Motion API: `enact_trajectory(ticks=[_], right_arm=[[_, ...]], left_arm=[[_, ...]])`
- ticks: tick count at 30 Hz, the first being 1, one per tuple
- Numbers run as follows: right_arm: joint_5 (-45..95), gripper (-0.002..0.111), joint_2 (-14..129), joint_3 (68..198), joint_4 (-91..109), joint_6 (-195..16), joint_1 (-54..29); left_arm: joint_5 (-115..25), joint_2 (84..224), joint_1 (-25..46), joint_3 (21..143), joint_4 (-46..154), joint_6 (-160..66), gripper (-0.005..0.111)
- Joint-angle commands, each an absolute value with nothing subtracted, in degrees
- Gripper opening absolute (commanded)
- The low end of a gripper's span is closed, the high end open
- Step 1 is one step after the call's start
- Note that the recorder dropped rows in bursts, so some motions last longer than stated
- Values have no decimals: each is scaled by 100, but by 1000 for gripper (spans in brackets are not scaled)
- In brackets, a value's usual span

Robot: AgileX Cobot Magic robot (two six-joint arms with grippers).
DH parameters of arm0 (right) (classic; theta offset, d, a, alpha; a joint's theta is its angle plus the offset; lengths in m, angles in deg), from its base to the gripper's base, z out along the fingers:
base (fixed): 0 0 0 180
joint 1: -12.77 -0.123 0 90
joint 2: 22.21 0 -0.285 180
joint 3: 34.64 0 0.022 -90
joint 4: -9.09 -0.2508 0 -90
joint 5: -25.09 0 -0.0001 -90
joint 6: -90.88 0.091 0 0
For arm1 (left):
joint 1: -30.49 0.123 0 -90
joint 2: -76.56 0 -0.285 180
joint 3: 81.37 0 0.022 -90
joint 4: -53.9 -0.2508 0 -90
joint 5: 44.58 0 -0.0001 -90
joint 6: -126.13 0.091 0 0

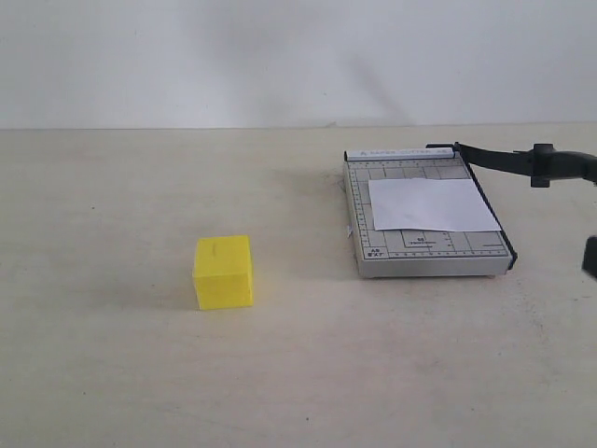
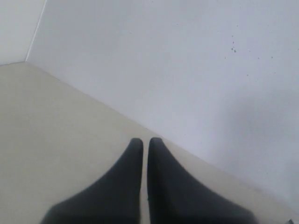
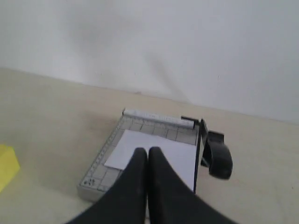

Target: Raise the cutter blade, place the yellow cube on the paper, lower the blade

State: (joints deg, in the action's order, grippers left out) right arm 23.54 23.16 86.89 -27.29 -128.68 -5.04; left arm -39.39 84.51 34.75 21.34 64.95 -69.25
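Note:
The yellow cube (image 1: 224, 272) stands on the table, left of the grey gridded cutter base (image 1: 373, 245). The white paper (image 1: 434, 204) lies flat on that base. The cutter blade (image 1: 494, 158) rises at an angle from its hinge at the far corner, and its thick handle (image 1: 562, 165) hangs past the base's right side. In the right wrist view my right gripper (image 3: 148, 151) is shut and empty, hovering before the paper (image 3: 175, 151), with the handle (image 3: 219, 161) beside it and the cube (image 3: 7, 170) at the frame's edge. My left gripper (image 2: 145, 140) is shut and empty over bare table.
A white wall (image 1: 298, 56) runs behind the beige table (image 1: 112, 373). A dark part of my right arm (image 1: 590, 257) shows at the right edge of the exterior view. The left arm is outside that view.

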Motion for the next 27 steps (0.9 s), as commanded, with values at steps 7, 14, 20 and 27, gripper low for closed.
enact_trajectory(ticks=[7,14,20,27], right_arm=[[997,0,3406,7687,-3058,-12958,-494],[485,0,3429,7687,-3397,-12971,-494],[687,0,3429,7687,-3702,-12971,-494],[685,0,3429,7687,-3702,-13125,-494]], left_arm=[[-4565,8435,3447,2141,7005,-6977,4],[-5419,8763,3447,2469,6933,-7539,4],[-7237,11586,3447,4286,-231,-11532,4],[-7781,15656,1869,6923,-2155,-13340,4]])
